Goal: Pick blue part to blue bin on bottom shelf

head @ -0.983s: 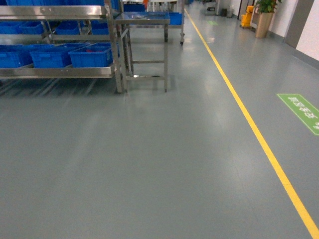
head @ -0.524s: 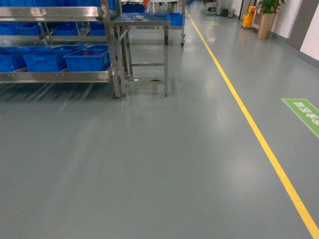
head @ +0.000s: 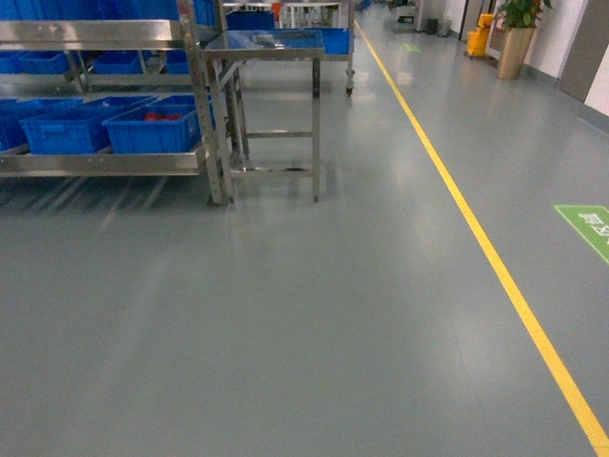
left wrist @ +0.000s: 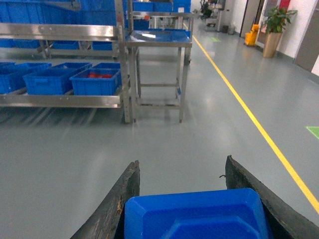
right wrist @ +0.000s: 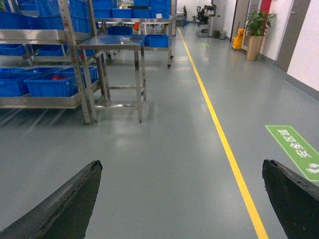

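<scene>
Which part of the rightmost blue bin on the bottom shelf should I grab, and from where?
Likely its front rim, coming from the aisle side and slightly above. The blue bin is open-topped, its front wall faces outward, and the rack post blocks its right end.

Steel table (head: pixel 271 43) beside the rack, yellow floor line (head: pixel 476 238), green floor sign (head: pixel 588 228), potted plant (head: pixel 519 29)

steel bottom shelf (head: pixel 100 163) carrying blue bins (head: pixel 152 131), grey floor (head: pixel 304 314) beneath

Blue part (left wrist: pixel 194 215): smooth plastic, clamped betw. left gripper (left wrist: pixel 192 199) jaws. Blue bin (head: pixel 152 129) on bottom shelf (head: pixel 105 162), far left.
</scene>
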Controlling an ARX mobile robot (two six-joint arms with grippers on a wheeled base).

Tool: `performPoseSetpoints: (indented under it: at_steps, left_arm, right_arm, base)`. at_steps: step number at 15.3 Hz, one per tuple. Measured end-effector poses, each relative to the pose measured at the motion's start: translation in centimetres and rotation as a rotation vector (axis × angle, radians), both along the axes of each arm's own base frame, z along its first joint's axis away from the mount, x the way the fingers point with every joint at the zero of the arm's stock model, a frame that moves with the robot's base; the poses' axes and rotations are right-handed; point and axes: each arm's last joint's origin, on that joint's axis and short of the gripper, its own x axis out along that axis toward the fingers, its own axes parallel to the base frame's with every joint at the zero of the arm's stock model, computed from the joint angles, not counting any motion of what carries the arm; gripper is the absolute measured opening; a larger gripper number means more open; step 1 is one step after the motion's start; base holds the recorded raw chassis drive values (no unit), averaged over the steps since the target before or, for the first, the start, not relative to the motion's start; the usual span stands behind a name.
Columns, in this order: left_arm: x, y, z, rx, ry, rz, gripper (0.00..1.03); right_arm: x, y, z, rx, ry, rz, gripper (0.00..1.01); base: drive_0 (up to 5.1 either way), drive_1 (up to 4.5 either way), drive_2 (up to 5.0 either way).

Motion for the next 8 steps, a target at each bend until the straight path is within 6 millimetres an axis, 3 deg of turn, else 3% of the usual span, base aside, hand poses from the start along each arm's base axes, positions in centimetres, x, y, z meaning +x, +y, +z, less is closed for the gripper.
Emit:
performPoseSetpoints:
  at_steps: [8]
  left_arm:
    - [0.0, 0.01, -0.05, 0.001, 0.004, 0.003, 0.43]
  right_arm:
    - [0.0, 0.0, -0.07, 0.0, 0.007, 0.0, 0.98]
  base:
    - [0.0, 4.32, -4.3]
